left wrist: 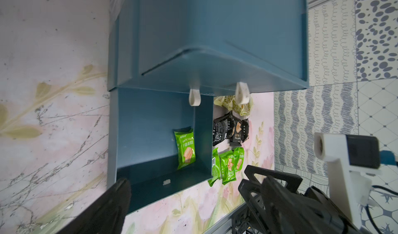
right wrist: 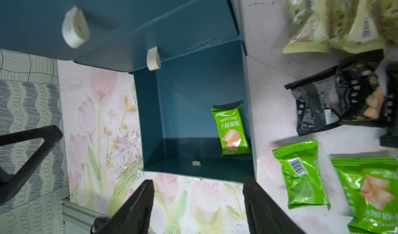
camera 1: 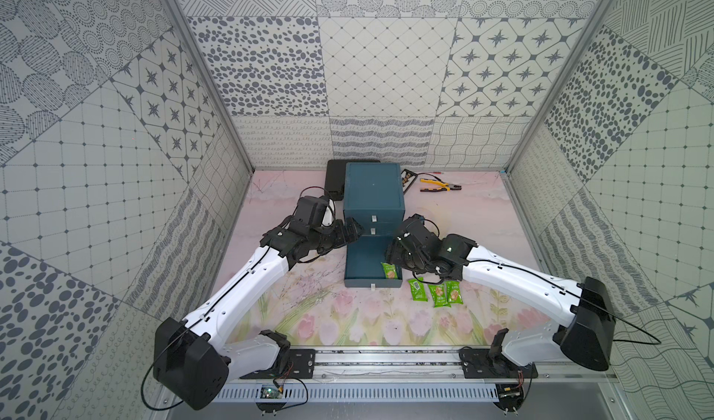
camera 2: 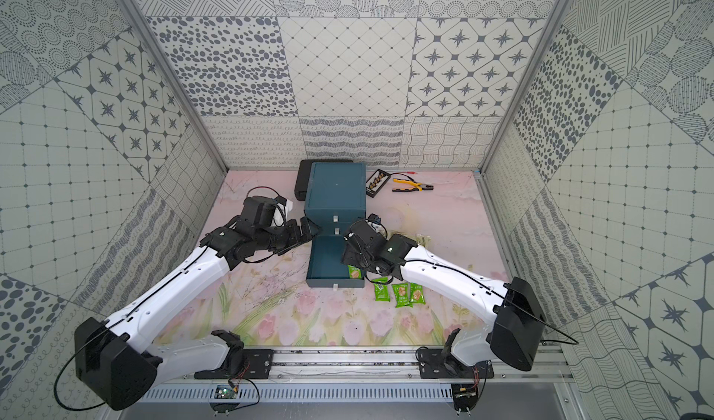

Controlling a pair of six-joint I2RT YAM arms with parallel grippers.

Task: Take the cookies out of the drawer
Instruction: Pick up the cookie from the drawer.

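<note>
The blue cabinet's bottom drawer [camera 1: 371,282] [camera 2: 334,282] [right wrist: 187,97] is pulled out. One green cookie packet [camera 1: 391,271] [camera 2: 354,272] [left wrist: 185,149] [right wrist: 232,131] lies in its front right corner. On the table right of the drawer lie three green packets [camera 1: 436,292] [camera 2: 402,293] [right wrist: 301,174], black packets [left wrist: 230,129] [right wrist: 336,99] and pale gold packets [left wrist: 232,103] [right wrist: 331,17]. My right gripper [camera 1: 393,255] [right wrist: 198,202] hovers open over the drawer's right side, holding nothing. My left gripper [camera 1: 351,231] [left wrist: 193,207] is open and empty beside the cabinet's left front corner.
The blue cabinet [camera 1: 373,190] stands at the back centre with two upper drawers shut. A black case [camera 1: 334,180] lies behind it on the left. A slim black tray [camera 1: 407,178] and yellow-handled pliers [camera 1: 440,185] lie at the back right. Patterned walls enclose the table.
</note>
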